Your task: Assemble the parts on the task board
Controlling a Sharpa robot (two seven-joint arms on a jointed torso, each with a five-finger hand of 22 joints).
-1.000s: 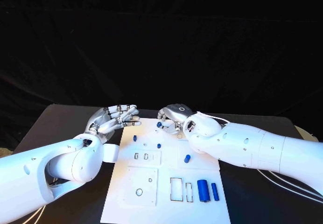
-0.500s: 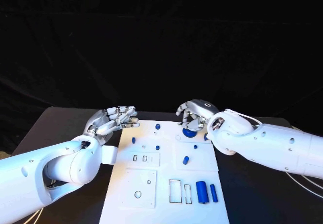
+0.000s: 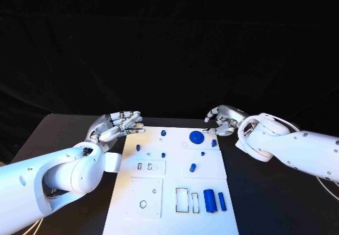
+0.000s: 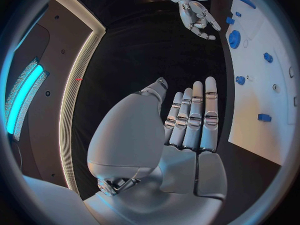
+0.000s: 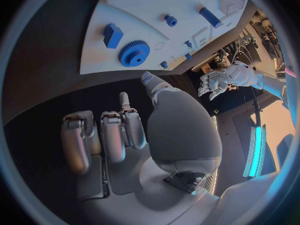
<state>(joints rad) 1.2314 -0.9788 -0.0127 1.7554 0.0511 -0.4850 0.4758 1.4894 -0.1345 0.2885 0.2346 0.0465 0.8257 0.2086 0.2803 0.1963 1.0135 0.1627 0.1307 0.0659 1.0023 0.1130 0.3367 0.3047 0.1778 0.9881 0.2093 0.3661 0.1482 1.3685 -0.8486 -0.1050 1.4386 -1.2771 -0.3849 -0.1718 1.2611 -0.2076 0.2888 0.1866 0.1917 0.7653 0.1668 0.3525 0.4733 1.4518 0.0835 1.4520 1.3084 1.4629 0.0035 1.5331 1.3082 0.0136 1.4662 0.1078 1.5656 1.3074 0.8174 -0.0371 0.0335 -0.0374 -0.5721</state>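
Where the black table [image 3: 63, 129] meets the task board's left edge, the left hand [image 3: 113, 127] is seen at the board's far left corner, its fingers [image 4: 194, 115] extended side by side and nothing held in them. The task board [image 3: 169, 196] is laid with its long axis running from the robot's side to the far side of the table. On its far half, small blue pegs [image 3: 163, 132] are scattered, and a blue gear [image 3: 196, 137] is lying flat near the far right corner; in the right wrist view the gear [image 5: 134, 53] is shown beside a blue block [image 5: 113, 35]. Toward the near right corner, two blue cylinders [image 3: 209, 199] are laid side by side, both with their long axes parallel to the board's long sides, next to narrow rectangular slots [image 3: 183, 199]. Off the board's far right corner, the right hand [image 3: 225, 121] is held above the table, its fingers [image 5: 103, 135] curled inward and empty.
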